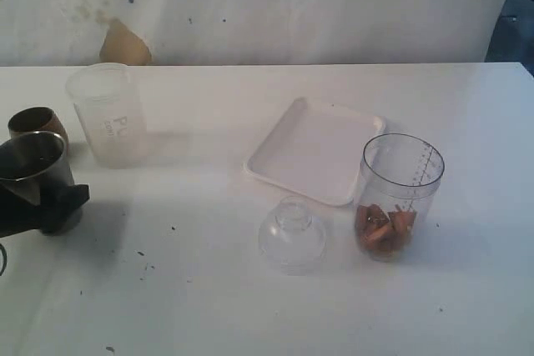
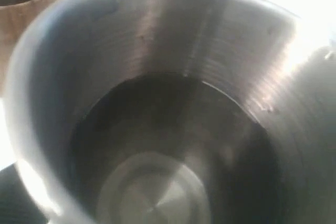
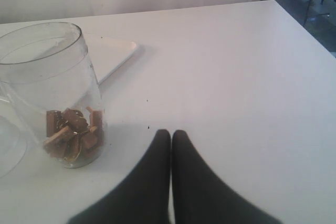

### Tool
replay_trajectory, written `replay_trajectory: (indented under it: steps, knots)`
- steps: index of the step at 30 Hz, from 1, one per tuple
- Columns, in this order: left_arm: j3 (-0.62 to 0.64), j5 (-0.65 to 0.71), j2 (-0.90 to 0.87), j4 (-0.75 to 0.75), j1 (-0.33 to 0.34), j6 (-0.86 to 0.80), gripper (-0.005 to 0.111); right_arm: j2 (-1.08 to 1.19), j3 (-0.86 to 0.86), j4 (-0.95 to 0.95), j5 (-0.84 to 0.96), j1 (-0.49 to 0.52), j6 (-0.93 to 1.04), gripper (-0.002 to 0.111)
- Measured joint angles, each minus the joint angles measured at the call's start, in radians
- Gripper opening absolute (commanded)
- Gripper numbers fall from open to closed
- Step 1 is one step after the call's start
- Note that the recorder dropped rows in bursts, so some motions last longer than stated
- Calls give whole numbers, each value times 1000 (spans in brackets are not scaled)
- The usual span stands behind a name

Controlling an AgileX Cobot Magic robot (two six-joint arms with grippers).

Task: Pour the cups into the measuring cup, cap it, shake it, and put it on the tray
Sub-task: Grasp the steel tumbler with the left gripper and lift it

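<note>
The measuring cup (image 1: 400,198) holds brown pieces (image 1: 384,229); pouring the steel tumbler, capping, shaking and the tray (image 1: 317,147) are left. The left jaws stand around the steel tumbler (image 1: 37,164), and I cannot tell if they grip. The right jaws are clenched on nothing.

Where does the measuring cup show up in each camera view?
Exterior: measuring cup right of centre, by the tray's near corner.
Left wrist: not in it; the steel tumbler fills the picture.
Right wrist: measuring cup ahead of the shut right end effector, off to one side.
Shared landmark: the tray, beside the cup.
</note>
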State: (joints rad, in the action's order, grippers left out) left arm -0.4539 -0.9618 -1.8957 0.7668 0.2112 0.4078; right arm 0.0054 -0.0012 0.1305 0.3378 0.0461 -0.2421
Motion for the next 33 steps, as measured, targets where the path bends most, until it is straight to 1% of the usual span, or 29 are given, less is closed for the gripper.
replay_trajectory:
  steps: [11,17,20,25,31,33]
  knots:
    - [0,-2,0,1,-2,-23,105,0,0,0,0,0,0,0]
    - [0,-66,0,-9,-2,-25,105,0,0,0,0,0,0,0]
    - [0,-81,0,-14,-2,-54,105,0,0,0,0,0,0,0]
    - [0,-75,0,-14,-2,-87,105,0,0,0,0,0,0,0]
    - [0,-33,0,-21,-2,-92,105,0,0,0,0,0,0,0]
    - [0,-33,0,-26,-2,-92,101,0,0,0,0,0,0,0]
